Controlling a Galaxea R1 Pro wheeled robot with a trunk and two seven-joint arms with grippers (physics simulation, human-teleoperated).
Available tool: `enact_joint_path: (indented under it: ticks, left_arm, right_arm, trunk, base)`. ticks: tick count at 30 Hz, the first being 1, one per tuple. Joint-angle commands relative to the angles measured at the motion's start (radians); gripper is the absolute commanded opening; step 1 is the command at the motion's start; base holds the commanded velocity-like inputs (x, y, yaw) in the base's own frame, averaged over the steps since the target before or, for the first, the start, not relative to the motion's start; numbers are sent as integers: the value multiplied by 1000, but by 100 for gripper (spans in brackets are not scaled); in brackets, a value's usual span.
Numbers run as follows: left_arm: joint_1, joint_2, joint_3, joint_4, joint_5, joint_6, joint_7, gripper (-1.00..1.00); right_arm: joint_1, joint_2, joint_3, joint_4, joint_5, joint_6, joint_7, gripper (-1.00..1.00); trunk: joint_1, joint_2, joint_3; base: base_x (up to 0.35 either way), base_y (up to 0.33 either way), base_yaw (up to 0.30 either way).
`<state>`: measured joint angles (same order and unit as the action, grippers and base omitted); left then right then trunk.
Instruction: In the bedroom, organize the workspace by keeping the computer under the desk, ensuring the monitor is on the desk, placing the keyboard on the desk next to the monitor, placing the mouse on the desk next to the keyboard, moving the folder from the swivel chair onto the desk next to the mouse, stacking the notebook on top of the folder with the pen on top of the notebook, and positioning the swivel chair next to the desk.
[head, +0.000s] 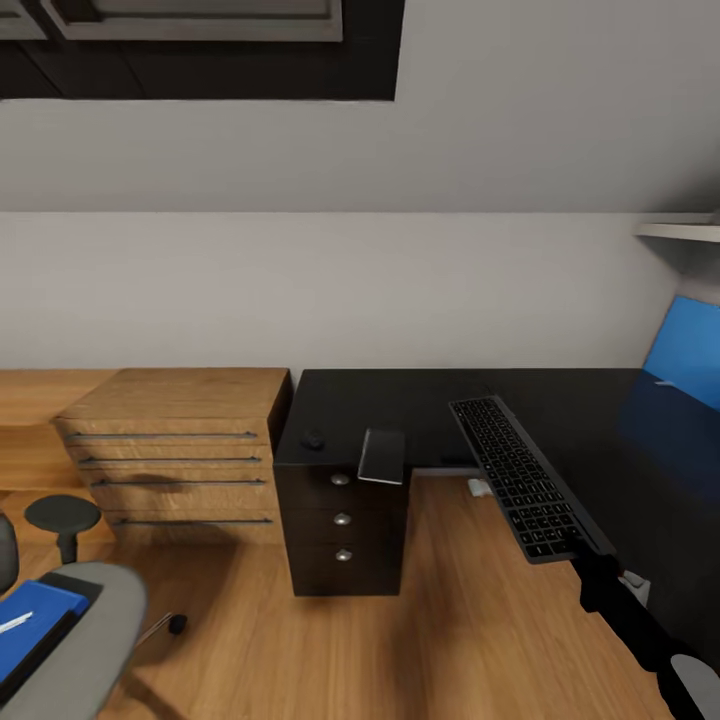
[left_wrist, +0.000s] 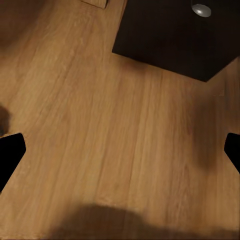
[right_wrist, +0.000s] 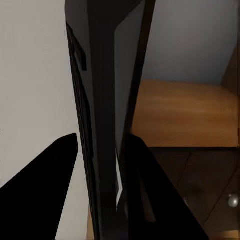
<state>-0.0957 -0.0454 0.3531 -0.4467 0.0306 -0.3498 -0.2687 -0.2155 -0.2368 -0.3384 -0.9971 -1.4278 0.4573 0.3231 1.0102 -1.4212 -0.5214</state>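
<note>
Holding: the right gripper (right_wrist: 107, 165) is pinching the keyboard (head: 520, 478), one finger on each face of the slim board, which is seen edge-on in the right wrist view.
Keyboard: tilted in the air above the inner edge of the desk (head: 400, 400), its far end over the black top and its near end at the black right arm (head: 640, 630).
Left gripper: its fingers (left_wrist: 11, 152) stand spread wide over bare wooden floor (left_wrist: 100, 125), nothing between them.
Chair: the grey swivel chair (head: 95, 640) sits nearest, at the lower left, well apart from the desk.
Folder: the blue folder (head: 30, 620) lies on the chair seat with the white pen (head: 14, 623) on top of it.
Armrest: the chair's small round black armrest (head: 62, 515) stands between the chair seat and the wooden drawer unit (head: 175, 450).
Drawers: the desk's black drawer block with round silver knobs (head: 342, 519) stands just beside the wooden unit.
Desk top: a small dark mouse-like object (head: 313, 438) and a flat grey item (head: 382, 455) that overhangs the edge lie above the drawers.
Far side: a blue panel (head: 685, 350) rises at the desk's right; a pale wall (head: 350, 290) runs behind everything.
</note>
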Motion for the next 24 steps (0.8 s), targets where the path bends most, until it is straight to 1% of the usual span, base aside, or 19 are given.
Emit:
enact_joint_path:
  ticks: [1, 7, 10, 20, 24]
  left_arm:
    - [-1, -1, 7, 0, 3, 0, -10, 100]
    - [-1, -2, 7, 0, 3, 0, -9, 100]
    - [-1, -1, 7, 0, 3, 0, -9, 100]
    - [-1, -1, 7, 0, 3, -1, -10, 100]
    - [-1, -1, 7, 0, 3, -1, -10, 100]
  right_arm:
    - [-1, 0, -2, 0, -10, 8, 0, -100]
    - [-1, 1, -2, 0, -10, 4, 1, -100]
    - [-1, 1, -2, 0, -10, 3, 1, -100]
    - [-1, 2, -2, 0, -10, 3, 1, -100]
    - [-1, 2, -2, 0, -10, 3, 1, -100]
  trunk:
    - [-1, -1, -1]
    - [-1, -1, 5]
    - [-1, -1, 8]
    - [-1, -1, 20]
    - [-1, -1, 22]
  base:
    - [-325, 0, -56]
    - [-319, 0, -126]
    - [-206, 0, -175]
    - [-39, -6, -193]
    - [-138, -170, -56]
